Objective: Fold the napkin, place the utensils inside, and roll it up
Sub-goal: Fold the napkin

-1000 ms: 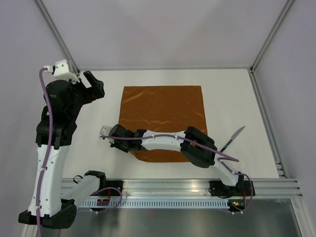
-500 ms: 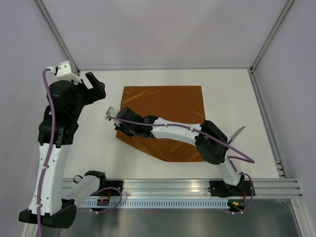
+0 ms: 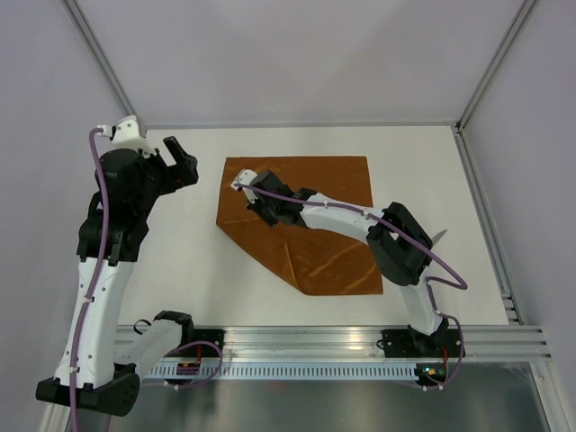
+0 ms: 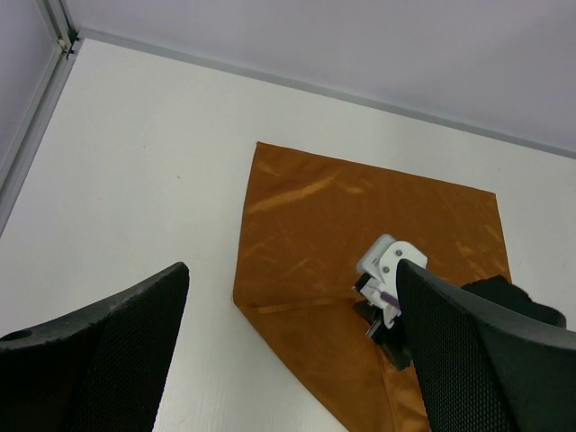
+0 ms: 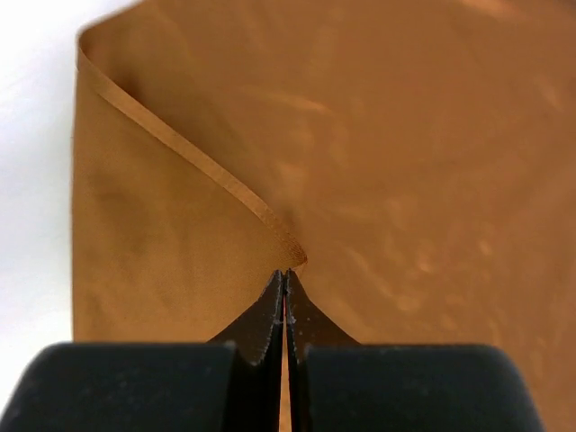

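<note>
Two arms show in the top view. The left arm [image 3: 112, 225] stands raised over the left part of the white worktop [image 3: 423, 171]. The left jaws are spread wide with nothing in them, near the far left corner of the napkin [image 3: 328, 265] but apart from it. The rust-orange napkin lies in the middle of the worktop, and its near left corner is turned up, which leaves a slanting edge from the left side to the near side. The right arm [image 3: 360, 220] reaches across the cloth from the right, and the right jaws are over its far left part. Beyond that arm's elbow a bit of the knife [image 3: 440, 236] shows, silver blade only, on the worktop right of the napkin.

In the left wrist view, the two black fingers [image 4: 108, 360] stand far apart at the bottom corners. Between them lies the napkin [image 4: 360, 207], with the right arm's white wrist block [image 4: 389, 270] above it.

In the right wrist view, the fingers [image 5: 265, 319] are pressed together, pinching the hemmed edge of the napkin [image 5: 414, 180] where the lifted flap meets the cloth beneath. White worktop [image 5: 27, 135] shows at the left.
</note>
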Controlling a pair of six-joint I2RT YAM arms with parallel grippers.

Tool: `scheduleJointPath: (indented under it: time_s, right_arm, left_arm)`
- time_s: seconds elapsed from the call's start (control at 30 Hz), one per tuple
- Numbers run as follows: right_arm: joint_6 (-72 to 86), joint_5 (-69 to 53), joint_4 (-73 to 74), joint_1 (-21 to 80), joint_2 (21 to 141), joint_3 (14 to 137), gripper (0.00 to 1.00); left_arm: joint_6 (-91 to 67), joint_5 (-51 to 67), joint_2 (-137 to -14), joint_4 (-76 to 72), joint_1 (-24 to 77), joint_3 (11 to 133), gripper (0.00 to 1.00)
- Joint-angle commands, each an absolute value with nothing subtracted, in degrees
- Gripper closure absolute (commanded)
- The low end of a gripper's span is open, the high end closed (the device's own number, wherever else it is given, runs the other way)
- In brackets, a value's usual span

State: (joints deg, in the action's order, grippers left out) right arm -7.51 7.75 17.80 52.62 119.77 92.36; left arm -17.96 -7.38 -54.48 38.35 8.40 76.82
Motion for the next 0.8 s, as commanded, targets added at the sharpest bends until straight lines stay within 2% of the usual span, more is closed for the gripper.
scheduleJointPath:
  time_s: [0.0,0.77]
  right_arm:
    - [-9.4,10.5,17.1,50.1,115.2,90.9,1.00]
    - [-13.1,12.2,12.0,30.1,119.4,93.6,0.99]
  left_arm:
    - [-20.1,-5.1,-53.8,34.9,8.2,75.7,0.00]
    - [-22.7,-1.1,-54.3,30.0,8.3,71.1,0.00]
